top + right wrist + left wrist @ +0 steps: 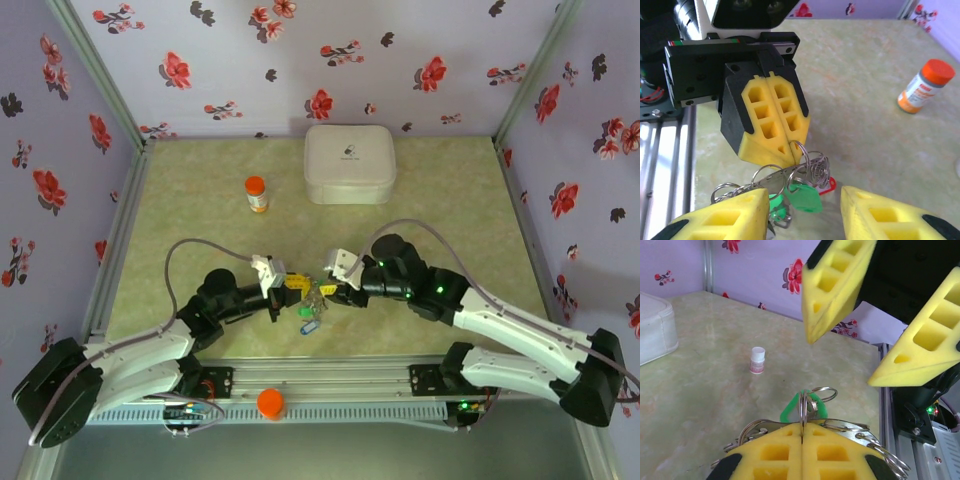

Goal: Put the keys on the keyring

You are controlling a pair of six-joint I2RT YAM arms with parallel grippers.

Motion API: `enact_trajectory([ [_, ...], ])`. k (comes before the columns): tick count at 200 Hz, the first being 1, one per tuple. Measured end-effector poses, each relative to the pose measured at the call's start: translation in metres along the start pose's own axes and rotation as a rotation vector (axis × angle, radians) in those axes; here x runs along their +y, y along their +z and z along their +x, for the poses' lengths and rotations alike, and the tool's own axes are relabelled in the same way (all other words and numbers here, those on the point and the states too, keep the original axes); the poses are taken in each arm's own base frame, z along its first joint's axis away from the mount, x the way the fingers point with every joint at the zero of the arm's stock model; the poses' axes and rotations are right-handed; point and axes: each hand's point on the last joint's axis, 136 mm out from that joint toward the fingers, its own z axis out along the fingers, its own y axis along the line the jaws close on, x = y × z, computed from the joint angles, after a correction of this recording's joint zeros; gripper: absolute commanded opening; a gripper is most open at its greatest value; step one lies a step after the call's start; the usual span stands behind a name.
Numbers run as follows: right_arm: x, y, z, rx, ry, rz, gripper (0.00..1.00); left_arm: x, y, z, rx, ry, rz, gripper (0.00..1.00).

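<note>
Left gripper: I see my left gripper (785, 151) with its yellow foam fingers pressed flat together, pinching the thin grey metal keyring (802, 407) edge-on at their tips.
Right gripper: my right gripper (844, 359) has its yellow fingers spread wide, gripping nothing. It hangs just above and beyond the pinched ring, apart from it.
Keys: the small silver metal keys (311, 305) dangle in a bunch under the left fingertips, among several split rings. A green plastic tag (805, 197) and a red plastic tag (828, 185) show beneath.
Location: front centre of the pale green marbled table (450, 210), between the two grippers. I cannot tell whether the lowest tags touch it.
Background: an orange-capped bottle (257, 194) and a white rounded case (349, 164) stand well apart, toward the far wall.
Also: a small white-capped vial (757, 360) stands upright on the table.
</note>
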Motion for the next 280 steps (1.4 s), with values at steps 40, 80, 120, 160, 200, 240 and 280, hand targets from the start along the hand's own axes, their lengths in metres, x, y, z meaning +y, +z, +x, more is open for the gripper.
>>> enact_trajectory([
  [40,-0.003,0.007,0.004,0.011,-0.037,0.026,0.33,0.0,0.0,0.001,0.002,-0.012,-0.001,0.0],
  [80,0.0,0.01,-0.004,-0.022,-0.055,0.026,0.35,0.0,0.0,0.001,0.002,-0.019,-0.001,0.0],
  [120,0.001,0.013,-0.002,-0.018,-0.057,0.025,0.33,0.001,0.001,0.002,0.007,-0.022,-0.002,0.0],
  [160,0.001,0.018,0.0,-0.009,-0.058,0.024,0.22,0.001,0.001,0.002,0.007,-0.022,-0.002,0.0],
  [200,0.002,0.019,0.002,-0.004,-0.061,0.023,0.14,0.001,0.001,0.002,0.007,-0.021,-0.002,0.0],
  [240,0.003,0.022,0.008,0.019,-0.07,0.015,0.09,0.001,0.001,0.002,0.007,-0.022,-0.002,0.0],
  [280,0.004,0.023,0.012,0.036,-0.079,0.01,0.0,0.0,0.001,0.003,0.009,-0.022,0.002,0.0],
])
